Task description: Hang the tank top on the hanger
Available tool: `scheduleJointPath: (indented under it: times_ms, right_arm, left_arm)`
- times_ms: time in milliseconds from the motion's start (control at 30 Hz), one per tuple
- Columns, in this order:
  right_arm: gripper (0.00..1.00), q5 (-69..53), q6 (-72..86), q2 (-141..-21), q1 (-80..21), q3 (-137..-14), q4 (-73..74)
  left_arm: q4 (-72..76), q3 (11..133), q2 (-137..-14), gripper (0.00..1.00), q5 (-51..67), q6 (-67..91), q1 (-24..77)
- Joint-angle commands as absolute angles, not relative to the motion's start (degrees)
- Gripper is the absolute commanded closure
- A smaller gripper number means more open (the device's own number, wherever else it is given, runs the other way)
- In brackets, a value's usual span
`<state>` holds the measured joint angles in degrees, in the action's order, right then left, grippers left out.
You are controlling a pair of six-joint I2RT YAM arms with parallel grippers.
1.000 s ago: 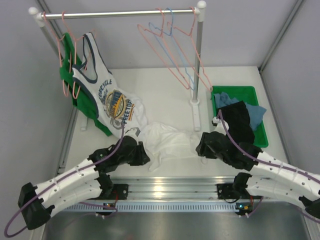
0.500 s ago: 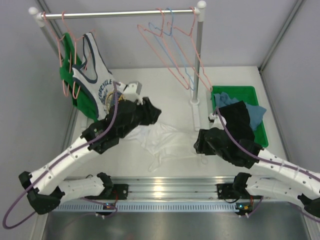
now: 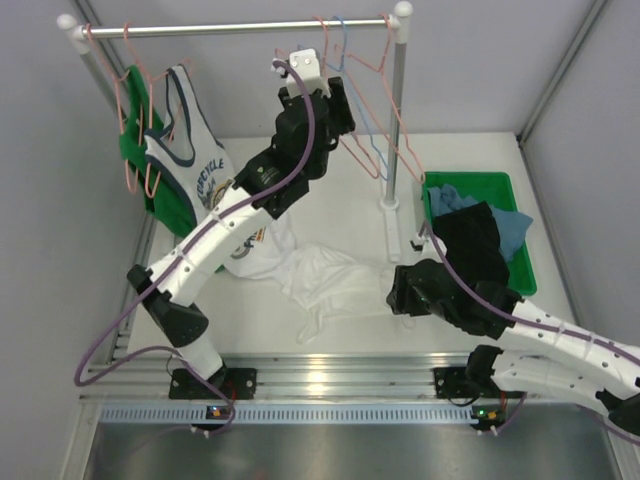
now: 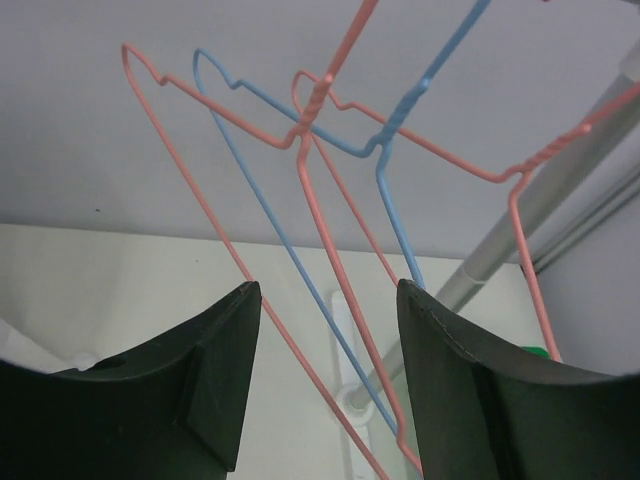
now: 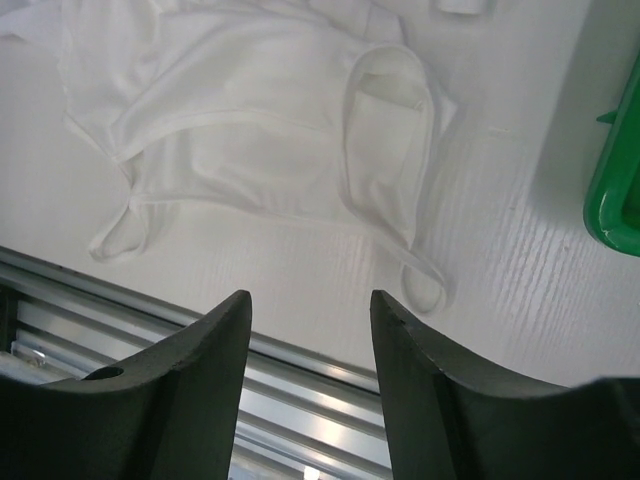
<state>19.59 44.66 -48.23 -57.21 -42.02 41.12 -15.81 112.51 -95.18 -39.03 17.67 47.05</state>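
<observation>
**Left claw now up at the hangers, tank top lying on the desk**

A second ago my left claw (image 3: 336,104) sat low on the desk (image 3: 470,155) at the left edge of the tank top (image 3: 335,280). Half a second ago it was lifting past the printed top (image 3: 215,190). Now it is high at the rail (image 3: 240,28), among the hanging wires. My right claw (image 3: 400,290) has barely shifted.

My left arm reaches up and away from its base in a long diagonal, wrist raised close under the rail. In the left wrist view its fingers stand apart and grip nothing. The pink hanger (image 4: 314,98) and a blue hanger (image 4: 392,125) show in the gap between them, and I cannot tell whether either wire touches a finger.

My right arm lies low and bent, the claw just beside the tank top's right edge, with the green bin (image 3: 470,178) behind it. Its fingers are spread and empty above the desk's near edge.

The tank top lies crumpled between my two arms, one strap loop nearest the right claw.
</observation>
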Motion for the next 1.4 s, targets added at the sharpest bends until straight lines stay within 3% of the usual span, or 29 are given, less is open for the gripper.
scheduleJointPath:
  times_ms: [0, 367, 733, 1367]
  right_arm:
    - [0.49, 19.2, 43.3, -45.8, -56.7, -41.4, 39.6]
    - [0.49, 20.0, 43.2, -43.3, -56.7, -40.6, 40.8]
    - [0.49, 19.3, 43.9, -44.5, -56.7, -40.1, 39.5]
    - [0.49, 19.2, 44.0, -43.9, -56.7, -39.1, 39.0]
  left_arm:
    - [-14.9, 118.7, -99.0, 0.38, -43.0, 14.9, 45.5]
    - [-15.9, 118.5, -100.4, 0.41, -40.9, 14.0, 42.7]
    - [-17.1, 114.3, -96.9, 0.56, -41.3, 12.4, 41.7]
    - [-19.5, 111.5, -94.0, 0.69, -35.2, 11.0, 37.4]
